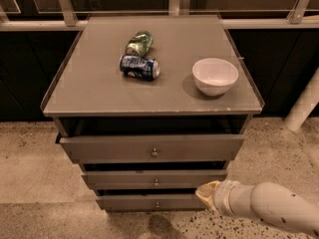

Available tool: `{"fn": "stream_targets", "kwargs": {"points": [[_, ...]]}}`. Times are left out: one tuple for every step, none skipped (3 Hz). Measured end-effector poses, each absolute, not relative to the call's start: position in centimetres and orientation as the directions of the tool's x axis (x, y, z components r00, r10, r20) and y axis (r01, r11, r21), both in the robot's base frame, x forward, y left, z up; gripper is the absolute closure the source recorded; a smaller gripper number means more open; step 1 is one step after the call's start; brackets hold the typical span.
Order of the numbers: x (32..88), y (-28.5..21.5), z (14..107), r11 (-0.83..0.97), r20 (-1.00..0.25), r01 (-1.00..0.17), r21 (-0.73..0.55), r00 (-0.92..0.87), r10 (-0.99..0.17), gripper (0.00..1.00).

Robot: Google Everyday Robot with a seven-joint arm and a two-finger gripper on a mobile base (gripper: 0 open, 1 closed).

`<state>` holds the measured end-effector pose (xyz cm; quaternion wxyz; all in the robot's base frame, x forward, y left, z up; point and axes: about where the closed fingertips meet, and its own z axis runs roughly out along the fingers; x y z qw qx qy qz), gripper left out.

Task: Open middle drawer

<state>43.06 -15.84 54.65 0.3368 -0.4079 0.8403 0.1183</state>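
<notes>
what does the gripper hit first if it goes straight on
The gripper, low right, points left: likely the right end of the lowest grey drawer, under the slim grey middle drawer; depth unclear.

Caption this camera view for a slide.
Gripper hovers near the right end of the middle drawer; blue can, green can and white bowl sit on top.

Gripper point(206, 193): low, at the right end of the lowest drawer point(149, 202), hiding that end of its front. Arm point(271, 210): cut off by the right and bottom edges. Middle drawer point(124, 179): interior lost in shadow. Blue can point(139, 66): print unreadable.
</notes>
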Motion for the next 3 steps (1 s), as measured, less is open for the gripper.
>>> {"fn": "stream_targets", "kwargs": {"points": [[45.9,-16.1,53.8,0.679,-0.669,-0.718,-0.156,-0.428,-0.607,1.0],[47.1,-16.2,54.4,0.69,-0.682,-0.698,-0.191,-0.412,-0.605,1.0],[47.3,-16.4,53.2,0.697,-0.671,-0.691,-0.193,-0.426,-0.607,1.0]]}}
